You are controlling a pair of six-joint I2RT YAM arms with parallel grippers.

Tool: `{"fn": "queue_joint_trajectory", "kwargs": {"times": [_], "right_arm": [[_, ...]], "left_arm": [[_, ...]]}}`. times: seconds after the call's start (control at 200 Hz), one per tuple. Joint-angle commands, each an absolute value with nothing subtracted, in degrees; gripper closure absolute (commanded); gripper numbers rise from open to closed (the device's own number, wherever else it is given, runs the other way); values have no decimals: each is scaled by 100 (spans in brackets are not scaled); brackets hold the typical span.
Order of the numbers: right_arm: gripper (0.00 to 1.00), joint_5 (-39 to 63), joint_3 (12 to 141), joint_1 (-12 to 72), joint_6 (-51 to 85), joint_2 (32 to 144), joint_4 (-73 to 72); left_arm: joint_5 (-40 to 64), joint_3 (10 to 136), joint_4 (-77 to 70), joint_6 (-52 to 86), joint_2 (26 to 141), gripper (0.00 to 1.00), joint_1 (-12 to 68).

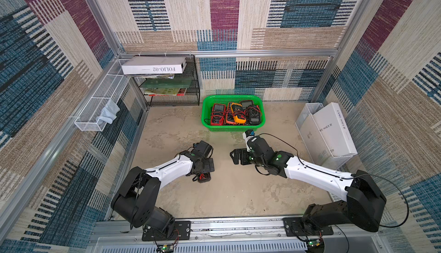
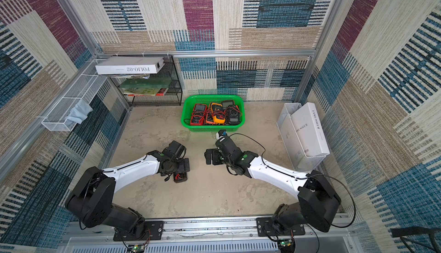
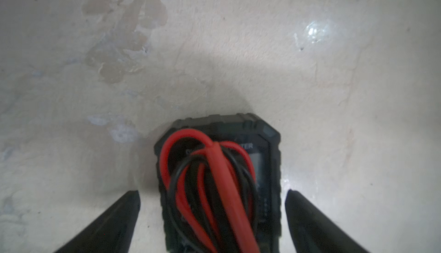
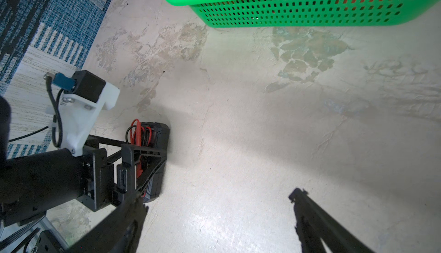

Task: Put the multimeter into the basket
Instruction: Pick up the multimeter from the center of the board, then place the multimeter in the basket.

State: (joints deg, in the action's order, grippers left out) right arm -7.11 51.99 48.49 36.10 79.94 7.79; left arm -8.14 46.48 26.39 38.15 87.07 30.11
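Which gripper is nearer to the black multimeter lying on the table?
Left. The left gripper straddles the multimeter, a finger on either side with gaps showing. The right gripper hangs open over the table, off to its side.

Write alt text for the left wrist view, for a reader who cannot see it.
A black multimeter, red and black leads bundled on top, lies on the pale table between the fingers of the open left gripper, untouched.

1. Basket (image 1: 232, 128) at far centre of table (image 1: 238, 192); meters (image 1: 238, 113) in it.
2. Multimeter (image 1: 204, 177) on table, near-left of basket, well apart.
3. Left gripper (image 3: 212, 192) straddles multimeter, not touching.
4. Rack (image 1: 194, 82) beside basket, on its left.
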Motion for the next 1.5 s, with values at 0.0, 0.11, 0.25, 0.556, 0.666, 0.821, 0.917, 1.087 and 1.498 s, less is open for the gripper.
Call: {"fn": "queue_joint_trajectory", "kwargs": {"times": [0.0, 0.11, 0.25, 0.556, 0.666, 0.821, 0.917, 1.087, 1.498], "right_arm": [[0, -685, 5184, 4852, 3639, 7935, 633], [1, -694, 5194, 4850, 3639, 7923, 642], [0, -661, 5211, 4842, 3639, 7915, 637], [0, -559, 5240, 4705, 3616, 7831, 659], [1, -437, 5255, 4586, 3612, 7778, 639], [0, -319, 5284, 4467, 3599, 7717, 606], [0, -258, 5319, 4407, 3572, 7675, 581], [1, -32, 5328, 4275, 3546, 7541, 360], [0, 246, 5409, 4097, 3345, 7180, -153]], "left_arm": [[-935, 4677, 2549, 3815, 8769, 8, 3040], [-941, 4663, 2511, 3823, 8787, 16, 3082], [-966, 4658, 2504, 3828, 8766, 25, 3107], [-944, 4615, 2469, 3846, 8689, 56, 3138], [-939, 4630, 2492, 3850, 8576, 67, 3137], [-938, 4735, 2596, 3828, 8363, 68, 3138], [-933, 4829, 2679, 3773, 8233, 68, 3138], [-919, 5096, 2816, 3608, 8040, 69, 3138], [-1054, 6263, 3006, 2992, 8245, 69, 3138]]}}
